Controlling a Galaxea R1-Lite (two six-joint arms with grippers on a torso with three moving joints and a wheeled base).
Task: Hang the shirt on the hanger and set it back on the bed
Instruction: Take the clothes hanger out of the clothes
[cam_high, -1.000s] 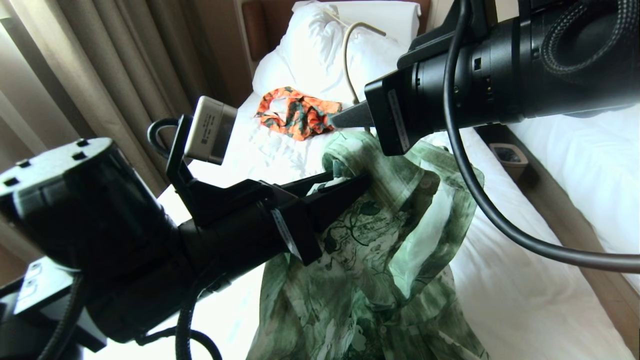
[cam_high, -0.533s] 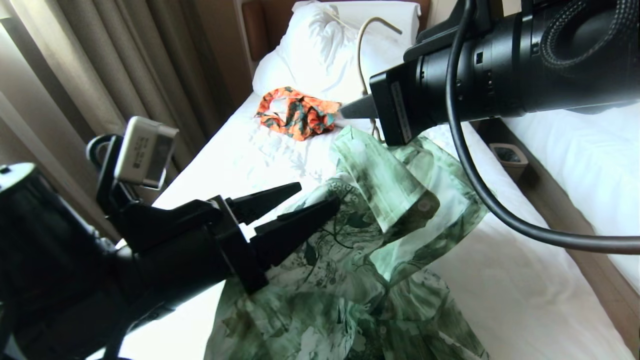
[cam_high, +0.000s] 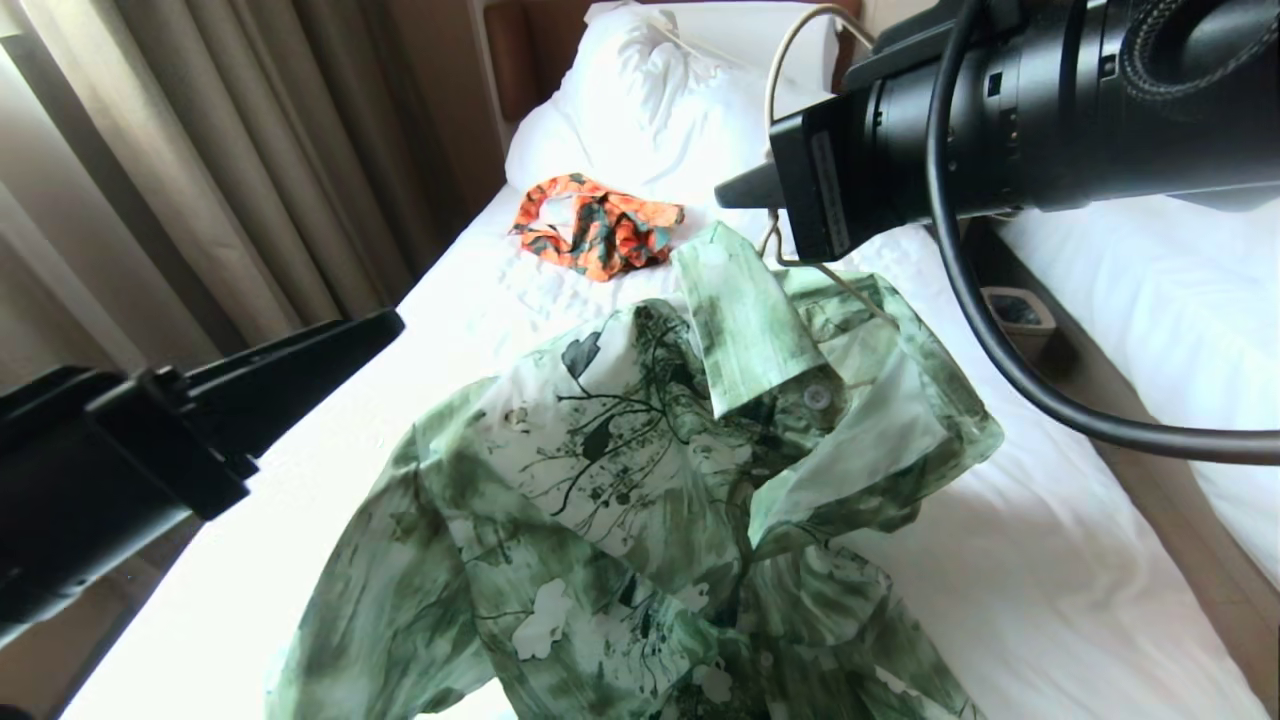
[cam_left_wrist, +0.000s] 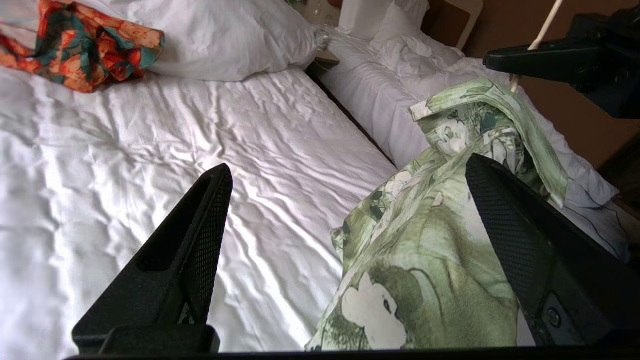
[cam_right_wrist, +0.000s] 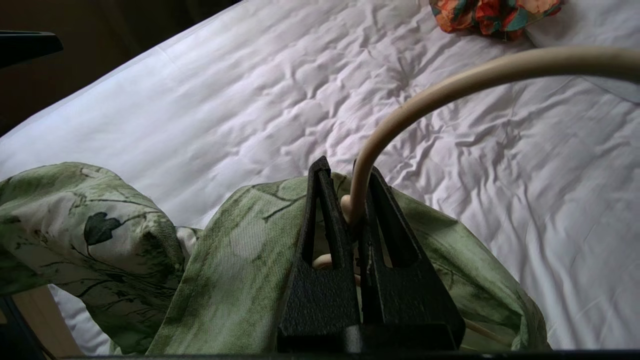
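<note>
The green flowered shirt (cam_high: 650, 480) hangs draped over the bed (cam_high: 1000, 600), its collar up at the hanger's neck. Only the hook (cam_high: 790, 60) and a thin stretch of the cream hanger show above the collar. My right gripper (cam_high: 740, 190) is shut on the hanger (cam_right_wrist: 400, 110) just below the hook, with shirt cloth (cam_right_wrist: 240, 260) spread under its fingers. My left gripper (cam_left_wrist: 347, 165) stands wide open and empty, off to the left of the shirt (cam_left_wrist: 440, 280). One of its fingers (cam_high: 300, 360) shows at the left of the head view.
An orange-and-green garment (cam_high: 595, 225) lies near the pillow (cam_high: 640, 100). Curtains (cam_high: 200, 170) run along the left side of the bed. A second white bed (cam_high: 1180, 310) stands on the right, with a small bin (cam_high: 1015, 310) in the gap between.
My left gripper opened, let go of the shirt near the collar and drew back to the left. The shirt front dropped and spread. My right gripper shifted slightly right with the hanger.
</note>
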